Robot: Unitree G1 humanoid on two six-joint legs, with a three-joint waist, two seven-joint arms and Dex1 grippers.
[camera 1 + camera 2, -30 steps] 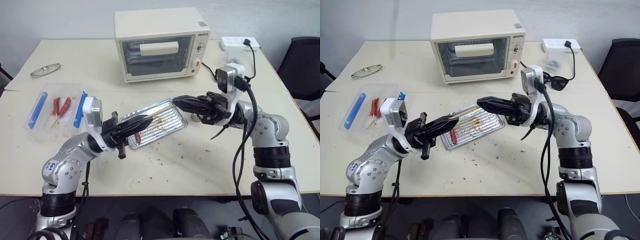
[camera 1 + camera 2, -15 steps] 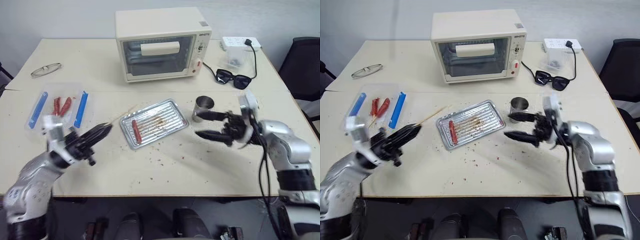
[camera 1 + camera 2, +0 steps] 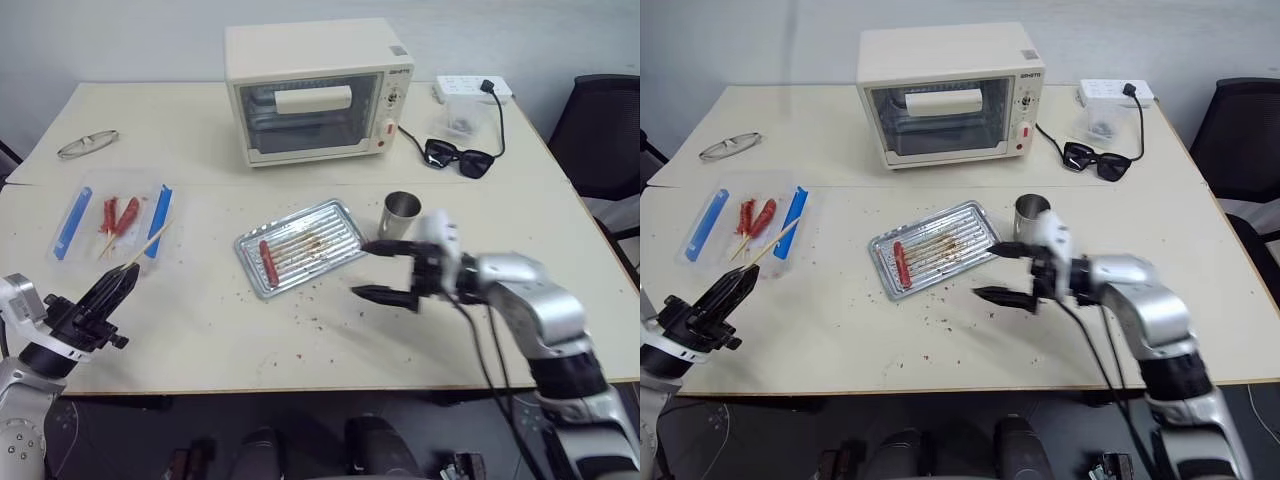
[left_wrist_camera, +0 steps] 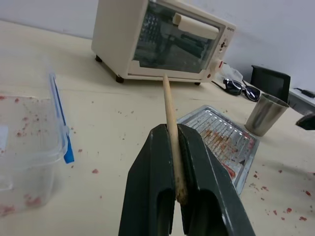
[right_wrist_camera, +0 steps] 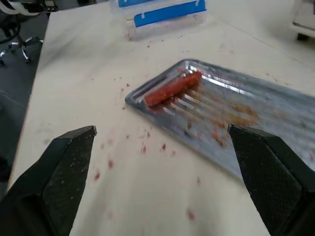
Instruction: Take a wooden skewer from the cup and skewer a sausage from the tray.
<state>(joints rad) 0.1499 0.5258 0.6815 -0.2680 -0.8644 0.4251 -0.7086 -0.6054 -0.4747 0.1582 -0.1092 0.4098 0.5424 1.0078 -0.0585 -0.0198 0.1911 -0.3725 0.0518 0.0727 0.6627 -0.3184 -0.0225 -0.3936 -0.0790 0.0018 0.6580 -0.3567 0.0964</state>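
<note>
The wooden skewer (image 4: 170, 115) was clamped in the left gripper (image 4: 177, 194). The right gripper (image 3: 380, 270) was held spread wide beside the tray (image 3: 340, 212), where the sausage (image 3: 267, 262) lay.

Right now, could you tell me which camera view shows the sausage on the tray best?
The right wrist view: the sausage lies large and unobstructed at the tray's left end. Both eye views show it small from above; the left wrist view shows the tray, the sausage not discernible.
</note>
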